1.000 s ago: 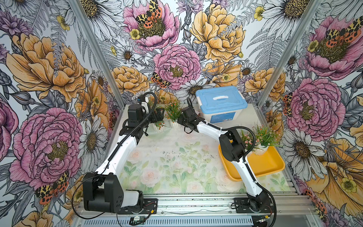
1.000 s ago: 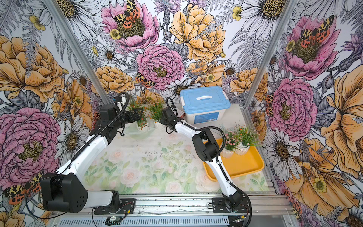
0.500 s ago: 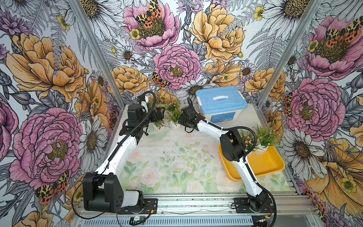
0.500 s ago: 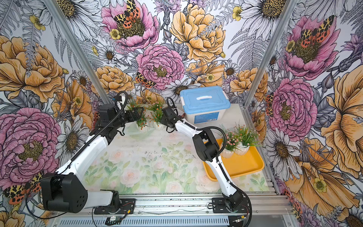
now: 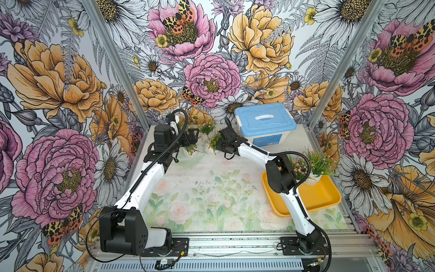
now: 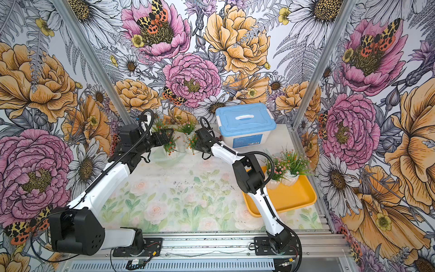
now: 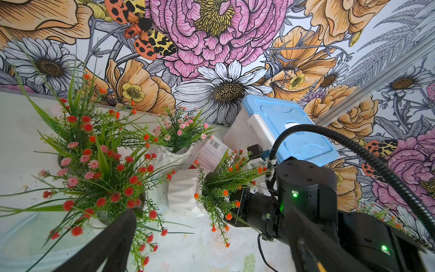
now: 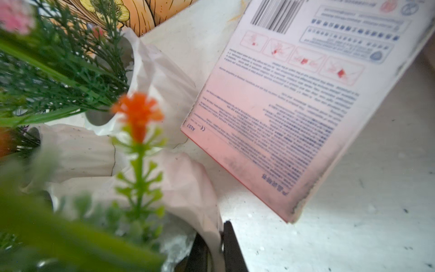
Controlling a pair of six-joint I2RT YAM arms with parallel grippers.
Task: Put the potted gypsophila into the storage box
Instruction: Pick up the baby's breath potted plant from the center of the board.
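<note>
Now the right gripper point(image 8: 215, 237) has just pinched the orange-flower pot point(image 7: 183, 190) beside the blue box point(image 5: 264, 120), so it can lift.

In my right wrist view the potted gypsophila point(image 8: 138, 150) up close is a green blur. The card point(image 8: 294, 99) has print too soft to read. The picture's edge cuts off my right tool point(image 8: 213, 237), leaving only its tips. In both top views my right arm point(image 5: 280, 179) hides part of the storage box point(image 5: 315, 195).
</note>
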